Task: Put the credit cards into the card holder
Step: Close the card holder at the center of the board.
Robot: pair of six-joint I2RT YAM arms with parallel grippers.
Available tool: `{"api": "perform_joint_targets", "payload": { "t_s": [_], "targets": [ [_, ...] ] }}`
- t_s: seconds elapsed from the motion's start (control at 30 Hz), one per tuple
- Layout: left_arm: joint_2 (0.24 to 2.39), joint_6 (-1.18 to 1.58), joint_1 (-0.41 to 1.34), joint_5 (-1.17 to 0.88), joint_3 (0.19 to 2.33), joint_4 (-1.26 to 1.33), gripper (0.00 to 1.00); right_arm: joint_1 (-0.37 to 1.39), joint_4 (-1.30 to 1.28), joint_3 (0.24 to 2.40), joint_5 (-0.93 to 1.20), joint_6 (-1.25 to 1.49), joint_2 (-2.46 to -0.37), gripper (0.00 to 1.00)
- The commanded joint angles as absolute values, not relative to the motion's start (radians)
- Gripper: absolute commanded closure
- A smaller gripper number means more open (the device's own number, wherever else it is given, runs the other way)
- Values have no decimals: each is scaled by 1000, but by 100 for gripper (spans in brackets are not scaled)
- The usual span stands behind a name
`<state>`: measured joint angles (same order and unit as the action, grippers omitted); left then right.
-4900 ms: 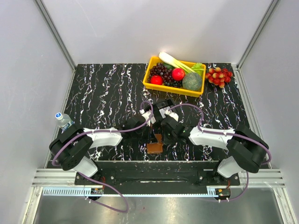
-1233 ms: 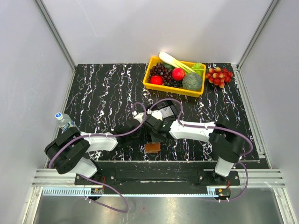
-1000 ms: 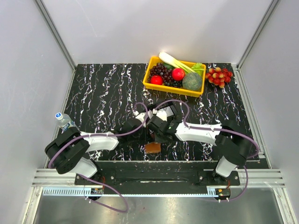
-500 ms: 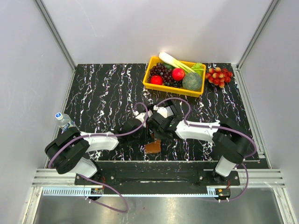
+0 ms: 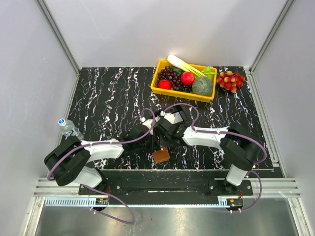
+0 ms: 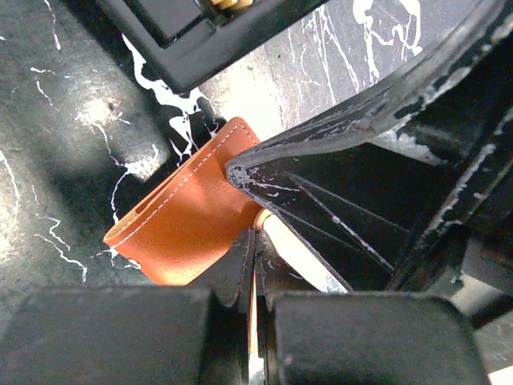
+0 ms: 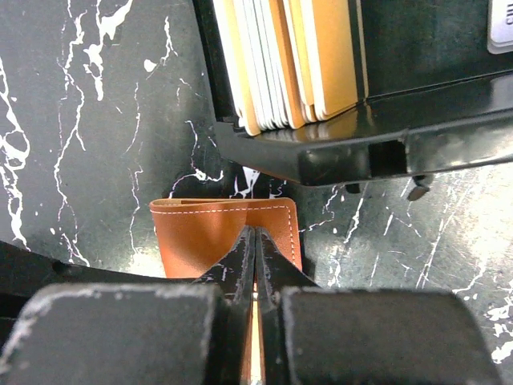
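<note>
The card holder (image 5: 161,156), a small brown folding wallet, sits near the table's front edge, partly lifted between both arms. My left gripper (image 6: 256,258) is shut on a thin edge of the card holder (image 6: 180,228), whose pale inside shows beside the jaws. My right gripper (image 7: 255,241) is shut on the other flap of the card holder (image 7: 204,228). The credit cards (image 7: 280,60), orange, white and grey, stand on edge in a black open-topped box (image 7: 385,140) just beyond the holder.
A yellow tray (image 5: 158,88) of fruit and vegetables stands at the back, with a bunch of red grapes (image 5: 231,79) to its right. A water bottle (image 5: 67,127) stands at the left edge. The two arms cross closely over the table's front middle.
Both grippers stay closed at the card holder. The right arm's elbow has swung slightly, and the holder has turned a little under the jaws.
</note>
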<state>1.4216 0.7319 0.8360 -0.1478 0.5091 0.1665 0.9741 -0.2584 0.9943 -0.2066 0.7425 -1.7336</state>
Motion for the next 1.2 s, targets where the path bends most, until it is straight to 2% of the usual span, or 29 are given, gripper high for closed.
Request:
{"api": "perform_joint_targets", "payload": {
  "t_s": [0.0, 0.47, 0.63, 0.77, 1.17],
  "targets": [
    [1401, 706, 851, -184, 508, 29, 100, 971, -288, 960, -192, 758, -1807, 97],
    [1470, 719, 853, -202, 509, 51, 100, 971, -267, 939, -198, 758, -1776, 98],
    [1444, 721, 853, -235, 521, 91, 100, 971, -268, 954, -213, 749, -1743, 97],
    [1421, 709, 851, -221, 581, 23, 100, 971, -278, 956, -219, 752, -1749, 97],
    [1390, 724, 850, -215, 566, 11, 100, 971, -275, 948, -215, 756, -1763, 97]
  ]
}}
